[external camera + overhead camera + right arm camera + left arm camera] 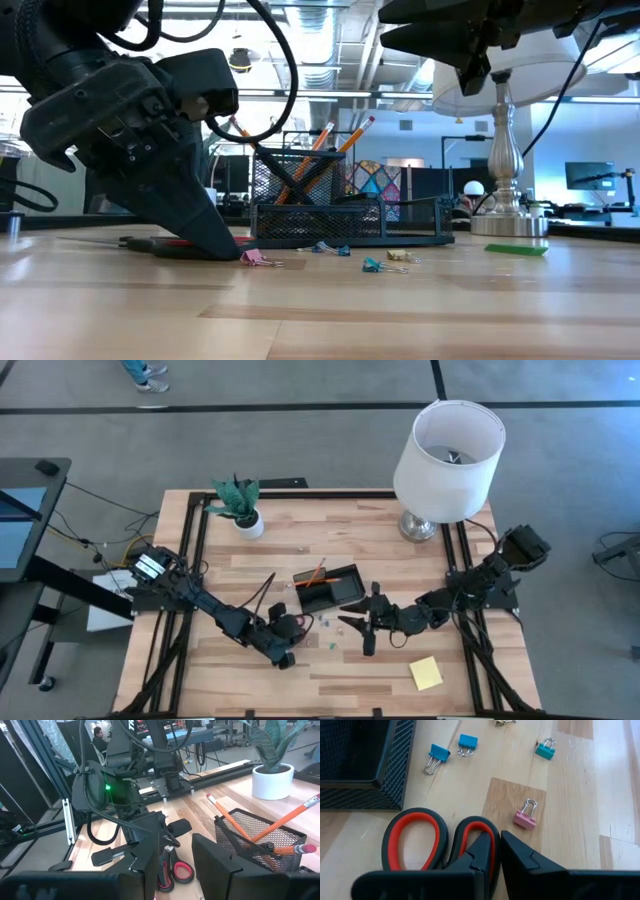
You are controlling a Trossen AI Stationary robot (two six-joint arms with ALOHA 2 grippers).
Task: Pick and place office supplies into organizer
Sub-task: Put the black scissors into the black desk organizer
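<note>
Red-handled scissors (415,840) lie flat on the table beside the black mesh organizer (360,765). My left gripper (498,860) slants down onto them, shut on one handle ring; it also shows low on the table (232,248), left of centre (285,655). My right gripper (172,865) hangs open above the table near the organizer (330,588), with nothing between its fingers. Orange pencils (330,140) stand in the organizer. Small binder clips, pink (525,817), blue (437,756) and teal (546,750), lie loose on the wood. A yellow sticky-note pad (425,673) lies near the front right. My left gripper pinches the outer rim of one handle ring (494,837) between its two fingers. The fingers come slanting down from the table's left. The scissors lie flat on the table, with the other ring (412,837) free beside the fingers.
A white-shaded lamp (447,460) stands at the far right and a potted plant (240,505) at the far left. More clips (385,264) lie in front of the organizer. A flat green piece (515,249) lies near the lamp's foot.
</note>
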